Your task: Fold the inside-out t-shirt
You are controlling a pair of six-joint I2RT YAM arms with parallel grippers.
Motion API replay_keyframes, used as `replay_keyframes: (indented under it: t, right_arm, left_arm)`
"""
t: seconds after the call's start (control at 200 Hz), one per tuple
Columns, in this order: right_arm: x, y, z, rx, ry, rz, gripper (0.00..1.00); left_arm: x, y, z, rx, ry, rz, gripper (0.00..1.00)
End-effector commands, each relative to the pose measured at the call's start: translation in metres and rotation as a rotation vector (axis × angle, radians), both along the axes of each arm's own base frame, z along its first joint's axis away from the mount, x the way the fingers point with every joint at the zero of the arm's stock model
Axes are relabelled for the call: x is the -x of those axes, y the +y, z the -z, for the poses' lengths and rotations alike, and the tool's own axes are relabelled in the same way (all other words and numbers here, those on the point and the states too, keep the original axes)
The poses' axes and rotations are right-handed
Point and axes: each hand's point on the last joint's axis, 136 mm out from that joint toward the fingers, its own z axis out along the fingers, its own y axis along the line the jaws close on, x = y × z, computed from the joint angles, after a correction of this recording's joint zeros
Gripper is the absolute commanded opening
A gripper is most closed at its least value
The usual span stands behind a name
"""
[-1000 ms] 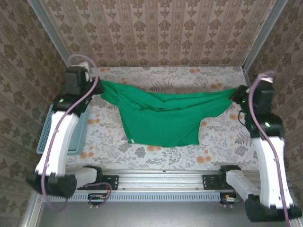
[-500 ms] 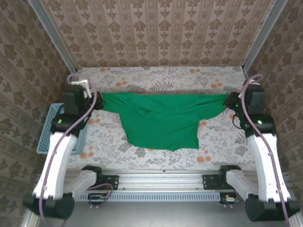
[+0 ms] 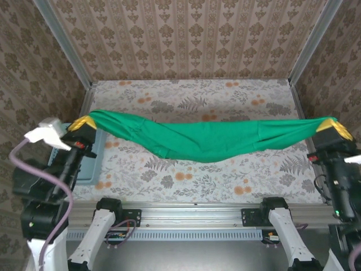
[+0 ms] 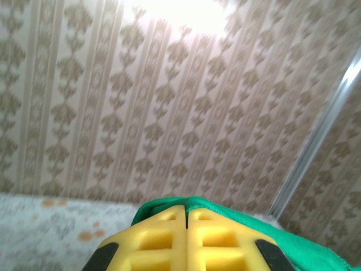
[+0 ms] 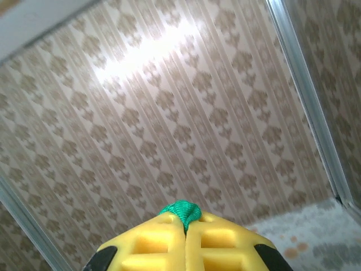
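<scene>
Whole t-shirt (image 3: 208, 144) newly airborne — taut.

Both arms spread wide, jaws clamped shut.
The left gripper (image 3: 83, 123) sits far left and the right gripper (image 3: 334, 126) far right, level with each other. Each presses its yellow fingers together on one end of the inside-out t-shirt (image 3: 208, 142), pointing away from the bases.

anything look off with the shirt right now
Nothing torn or spilled. The bright green thin-cloth t-shirt hangs bunched into a sagging band between the left gripper and right gripper, not spread flat.
</scene>
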Motion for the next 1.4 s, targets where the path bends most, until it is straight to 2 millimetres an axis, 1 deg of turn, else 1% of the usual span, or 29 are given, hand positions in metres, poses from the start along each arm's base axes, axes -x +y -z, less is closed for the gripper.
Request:
replay_keyframes:
  t: [0.0, 0.04, 0.085, 0.165, 0.25, 0.34, 0.445, 0.495, 0.51, 0.535, 0.605, 0.705, 0.745, 0.77, 0.785, 0.795, 0.8, 0.805, 0.81, 0.815, 0.845, 0.89, 0.92, 0.975, 1.035, 1.07, 1.19, 1.295, 1.395]
  right_arm:
    - [0.023, -0.007, -0.022, 0.023, -0.053, 0.055, 0.00]
    - [0.024, -0.009, -0.030, 0.029, -0.062, 0.069, 0.00]
    - [0.020, -0.012, -0.036, 0.031, -0.062, 0.087, 0.00]
    - [-0.004, -0.018, -0.038, 0.038, -0.033, 0.119, 0.00]
    - [-0.044, -0.027, -0.026, 0.032, 0.040, 0.155, 0.00]
    - [-0.088, -0.029, 0.000, 0.022, 0.120, 0.152, 0.00]
    - [-0.146, -0.030, 0.055, 0.001, 0.250, 0.139, 0.00]
    - [-0.176, -0.032, 0.087, -0.012, 0.319, 0.138, 0.00]
    - [-0.186, -0.032, 0.101, -0.016, 0.355, 0.136, 0.00]
    - [-0.202, -0.032, 0.115, -0.022, 0.370, 0.130, 0.00]
    - [-0.248, -0.032, 0.171, -0.039, 0.482, 0.119, 0.00]
    - [-0.309, -0.036, 0.256, -0.058, 0.660, 0.128, 0.00]
    - [-0.331, -0.037, 0.287, -0.060, 0.721, 0.128, 0.02]
    - [-0.342, -0.038, 0.299, -0.063, 0.747, 0.133, 0.08]
    - [-0.352, -0.039, 0.317, -0.063, 0.791, 0.138, 0.12]
    - [-0.354, -0.040, 0.318, -0.064, 0.795, 0.141, 0.15]
    - [-0.358, -0.040, 0.327, -0.062, 0.817, 0.145, 0.16]
    - [-0.359, -0.041, 0.325, -0.062, 0.814, 0.148, 0.18]
    - [-0.362, -0.041, 0.332, -0.061, 0.831, 0.150, 0.19]
    - [-0.362, -0.042, 0.331, -0.062, 0.831, 0.151, 0.19]
    - [-0.373, -0.044, 0.348, -0.058, 0.881, 0.165, 0.24]
    - [-0.386, -0.047, 0.365, -0.048, 0.946, 0.178, 0.33]
    - [-0.392, -0.048, 0.373, -0.041, 0.978, 0.180, 0.40]
    - [-0.398, -0.045, 0.383, -0.031, 1.012, 0.167, 0.51]
    - [-0.400, -0.036, 0.386, 0.002, 1.017, 0.141, 0.60]
    - [-0.399, -0.028, 0.387, 0.030, 1.021, 0.118, 0.63]
    - [-0.397, 0.012, 0.402, 0.065, 1.043, -0.024, 0.64]
    - [-0.399, 0.058, 0.419, 0.108, 1.060, -0.150, 0.64]
    - [-0.405, 0.096, 0.437, 0.151, 1.089, -0.244, 0.63]
  left_arm:
    - [0.037, 0.002, -0.051, 0.026, -0.171, 0.028, 0.00]
    - [0.036, 0.003, -0.057, 0.024, -0.177, 0.018, 0.00]
    - [0.026, 0.004, -0.059, 0.024, -0.156, 0.006, 0.00]
    - [-0.002, -0.001, -0.055, 0.019, -0.104, 0.000, 0.00]
    - [-0.043, -0.008, -0.038, 0.024, -0.016, 0.001, 0.00]
    - [-0.093, -0.017, -0.002, 0.032, 0.124, 0.001, 0.00]
    - [-0.156, -0.021, 0.063, 0.025, 0.323, -0.046, 0.00]
    - [-0.187, -0.020, 0.105, 0.014, 0.438, -0.091, 0.00]
    - [-0.196, -0.021, 0.117, 0.008, 0.468, -0.101, 0.00]
    - [-0.211, -0.021, 0.138, -0.007, 0.517, -0.116, 0.00]
    - [-0.248, -0.020, 0.197, -0.033, 0.662, -0.170, 0.00]
    - [-0.295, -0.021, 0.273, -0.062, 0.831, -0.214, 0.00]
    - [-0.312, -0.021, 0.299, -0.064, 0.896, -0.219, 0.05]
    - [-0.322, -0.022, 0.310, -0.066, 0.922, -0.218, 0.09]
    - [-0.328, -0.022, 0.319, -0.072, 0.944, -0.221, 0.12]
    - [-0.332, -0.022, 0.326, -0.079, 0.960, -0.224, 0.14]
    - [-0.334, -0.022, 0.329, -0.081, 0.965, -0.225, 0.15]
    - [-0.336, -0.022, 0.329, -0.083, 0.970, -0.227, 0.16]
    - [-0.338, -0.022, 0.333, -0.087, 0.979, -0.229, 0.18]
    - [-0.340, -0.022, 0.336, -0.090, 0.987, -0.233, 0.19]
    - [-0.350, -0.019, 0.348, -0.106, 1.025, -0.251, 0.25]
    - [-0.363, -0.019, 0.365, -0.130, 1.086, -0.254, 0.41]
    - [-0.369, -0.018, 0.372, -0.150, 1.116, -0.251, 0.48]
    - [-0.373, -0.019, 0.376, -0.196, 1.147, -0.260, 0.59]
    - [-0.370, -0.025, 0.374, -0.243, 1.138, -0.261, 0.67]
    - [-0.367, -0.031, 0.372, -0.267, 1.120, -0.250, 0.69]
    - [-0.352, -0.081, 0.372, -0.324, 1.067, -0.099, 0.69]
    - [-0.335, -0.132, 0.385, -0.363, 1.061, 0.048, 0.66]
    - [-0.324, -0.164, 0.399, -0.429, 1.060, 0.115, 0.64]
